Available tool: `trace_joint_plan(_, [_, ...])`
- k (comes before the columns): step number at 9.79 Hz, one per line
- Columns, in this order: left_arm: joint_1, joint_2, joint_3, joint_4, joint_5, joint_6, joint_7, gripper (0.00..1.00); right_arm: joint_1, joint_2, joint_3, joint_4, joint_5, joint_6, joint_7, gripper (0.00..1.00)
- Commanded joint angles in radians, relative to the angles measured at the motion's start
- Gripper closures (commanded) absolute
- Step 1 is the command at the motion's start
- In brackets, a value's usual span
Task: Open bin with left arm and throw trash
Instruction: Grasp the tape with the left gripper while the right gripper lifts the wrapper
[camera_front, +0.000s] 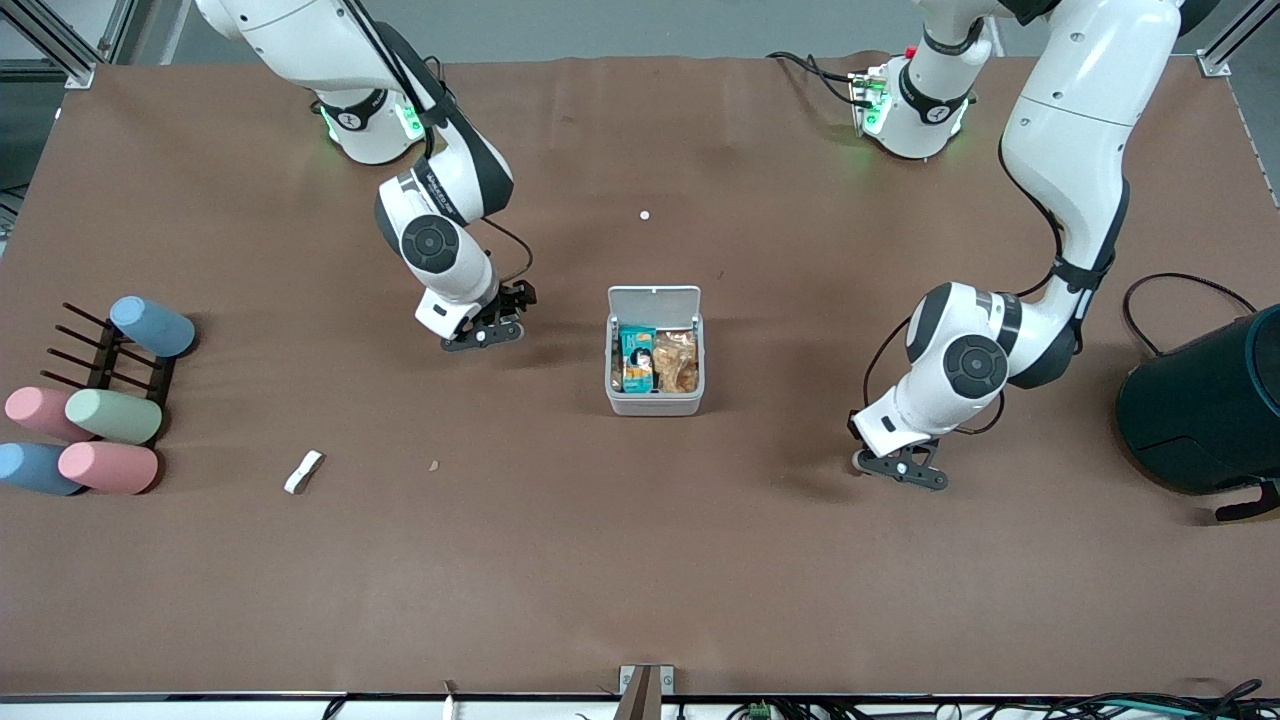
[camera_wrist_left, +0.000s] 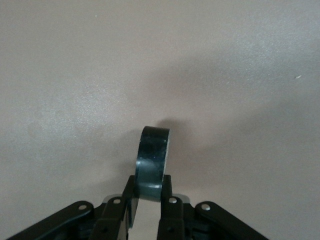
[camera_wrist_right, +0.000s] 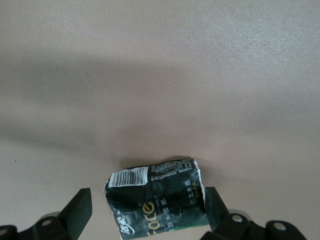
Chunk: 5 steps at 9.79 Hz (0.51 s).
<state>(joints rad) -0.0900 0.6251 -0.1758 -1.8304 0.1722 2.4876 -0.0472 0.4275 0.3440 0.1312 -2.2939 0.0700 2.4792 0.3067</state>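
The bin (camera_front: 655, 350) stands beside the left arm. Left claw (camera_wrist_left: 149, 199) pinches the tape roll (camera_wrist_left: 152, 162) by its edge; it may twist free. Right claw (camera_wrist_right: 145, 210), spread, straddles the black wrapper (camera_wrist_right: 156, 196); closing may crumple it and skew the grasp.

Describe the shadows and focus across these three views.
Front view: even light, soft shadows under both arms on the table. Left wrist view: the tape roll is sharp and casts a faint shadow. Right wrist view: a broad shadow band crosses the tabletop above the black wrapper, whose print is readable.
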Motion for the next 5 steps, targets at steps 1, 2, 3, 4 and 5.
trace_joint_plan(1, [-0.001,-0.039,0.001,-0.009,0.016,-0.016,-0.023,1.0,-0.001,0.006,-0.001,-0.007,-0.019,0.017,0.003,0.01])
trace_joint_plan(2, [0.004,-0.056,-0.016,0.005,0.016,-0.05,-0.025,1.0,-0.001,0.013,-0.004,-0.007,-0.022,0.02,0.003,0.01])
trace_joint_plan(3, [0.01,-0.074,-0.028,0.007,0.015,-0.071,-0.026,1.0,-0.001,0.016,-0.008,-0.007,-0.027,0.021,0.003,0.03])
trace_joint_plan(4, [0.01,-0.09,-0.03,0.005,0.015,-0.088,-0.026,1.0,0.0,0.018,-0.009,-0.007,-0.027,0.021,0.003,0.05])
trace_joint_plan(5, [0.01,-0.105,-0.03,0.007,0.015,-0.102,-0.025,1.0,0.002,0.02,-0.009,-0.007,-0.027,0.021,0.003,0.07])
